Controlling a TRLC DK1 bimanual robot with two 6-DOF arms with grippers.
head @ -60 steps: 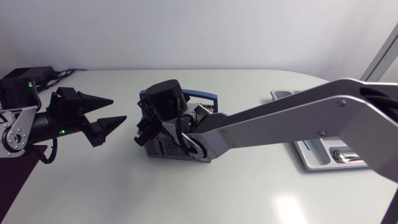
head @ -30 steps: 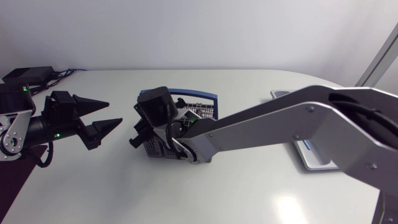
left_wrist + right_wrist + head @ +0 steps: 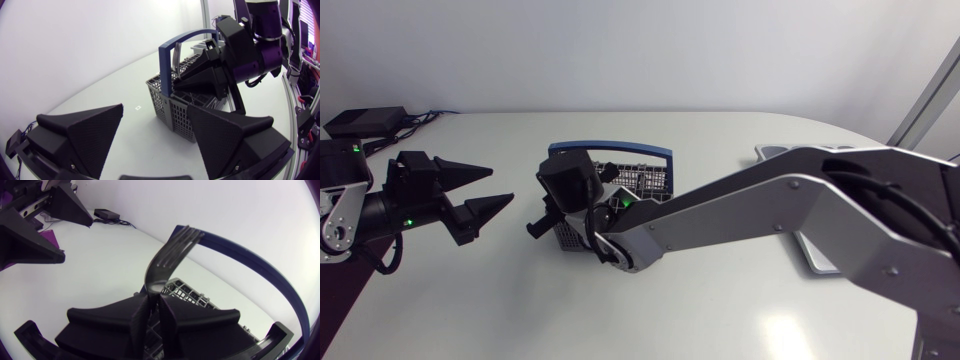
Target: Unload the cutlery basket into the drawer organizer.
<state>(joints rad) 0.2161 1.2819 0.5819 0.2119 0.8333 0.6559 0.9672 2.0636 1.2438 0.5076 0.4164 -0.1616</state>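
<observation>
Where the right arm (image 3: 770,215) crosses the front of the table (image 3: 470,300), it ends at the cutlery basket (image 3: 642,182), on the side facing the left arm. The right gripper (image 3: 154,302) sits at that near corner of the basket, just above its rim. Its two fingers are pressed against the handle of a dark fork (image 3: 170,255), one from either side. The fork stands upright with its tines up, its handle still down in the basket's grey mesh compartments, just beside the blue arched handle (image 3: 260,275).

The basket itself stands upright on the table, and the arch of its handle spans it. Near the basket, on the side away from the right arm's base, the left gripper (image 3: 508,183) hangs over the table. It points at the basket with its wedge fingers spread wide and nothing between them, and it does not touch the basket.

The drawer organizer (image 3: 772,153) lies well apart from the basket on the opposite side, mostly hidden behind the right arm. Farther back, well beyond the basket past the left gripper, a small black box (image 3: 365,122) with cables sits at the table's corner.
</observation>
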